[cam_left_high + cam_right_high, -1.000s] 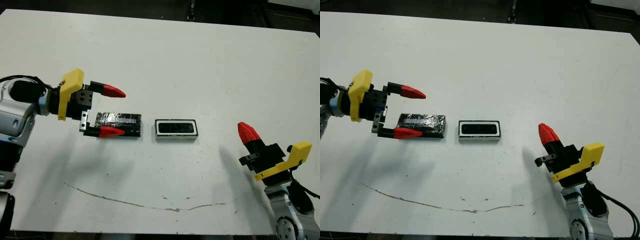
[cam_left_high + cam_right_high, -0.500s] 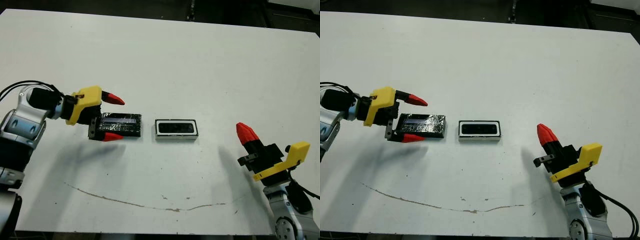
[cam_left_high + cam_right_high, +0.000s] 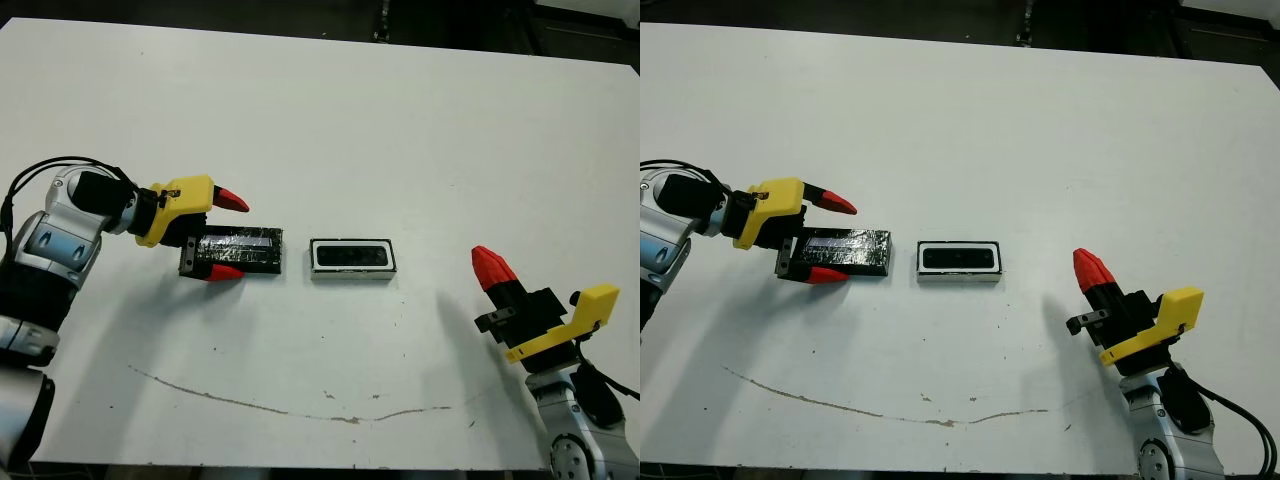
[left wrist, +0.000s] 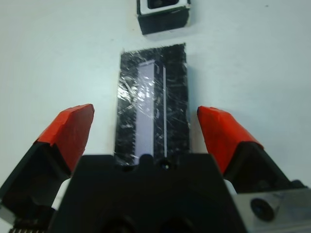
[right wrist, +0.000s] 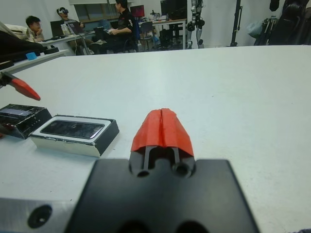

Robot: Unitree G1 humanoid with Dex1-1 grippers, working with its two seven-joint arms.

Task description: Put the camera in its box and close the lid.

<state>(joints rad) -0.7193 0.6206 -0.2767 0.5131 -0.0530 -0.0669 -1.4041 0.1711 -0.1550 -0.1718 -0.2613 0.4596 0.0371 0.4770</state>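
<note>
Left pincer [image 3: 227,235] spread wide, one red tip each side of the single lid [image 3: 238,251], not clamped; right pincer [image 3: 491,267] pressed together, holding nothing, at 4 o'clock on the white table [image 3: 330,110]. One box [image 3: 352,257] just at the lid's 3 o'clock, one dark camera [image 3: 351,256] lying inside; no legible writing. Beyond, seated people [image 5: 34,28] at desks.

The left arm reaches in from the left side, low over the table. Its left gripper [image 3: 229,235] has the two red fingers spread wide apart. The right gripper [image 3: 1092,270] (near the right edge) points up and away, fingers pressed together.
</note>
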